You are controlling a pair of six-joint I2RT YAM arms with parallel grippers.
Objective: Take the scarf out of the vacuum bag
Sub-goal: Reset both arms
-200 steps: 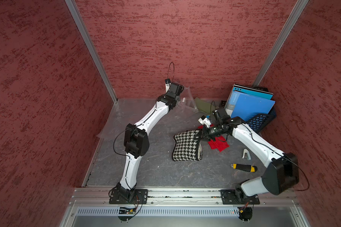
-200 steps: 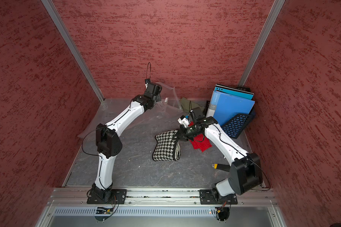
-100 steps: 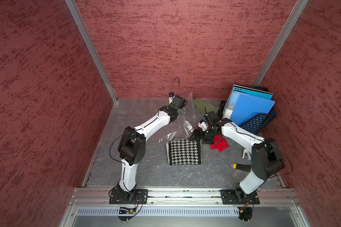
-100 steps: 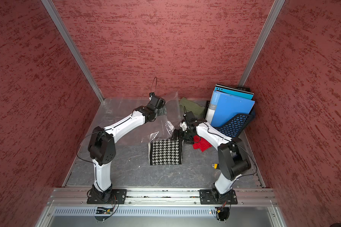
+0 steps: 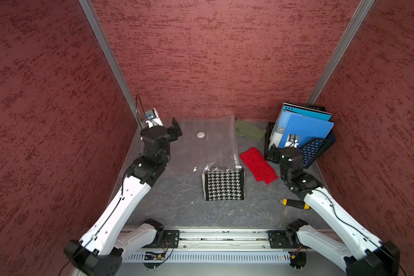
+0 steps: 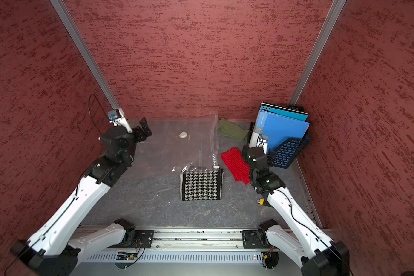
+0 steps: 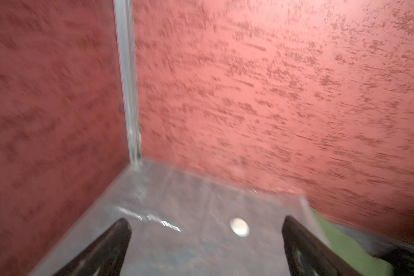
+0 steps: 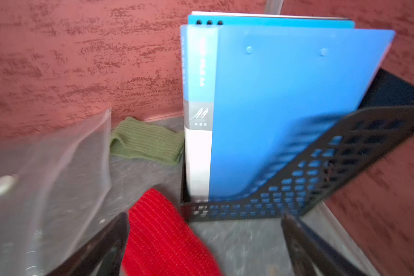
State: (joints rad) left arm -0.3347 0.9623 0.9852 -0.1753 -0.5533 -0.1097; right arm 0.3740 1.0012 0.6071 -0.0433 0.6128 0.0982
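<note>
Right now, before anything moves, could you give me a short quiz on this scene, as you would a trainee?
1. True or false: the houndstooth scarf lies beneath the round white valve cap of the vacuum bag.
2. Which thing lies closest beside the scarf, towards the right arm? A) red knit cloth B) green cloth C) blue folders
3. Fill in: the left jaws and the right jaws both stand ___.
Key: 1 false, the cap sits farther back, apart from the scarf. 2 A. 3 open, gripping nothing.
</note>
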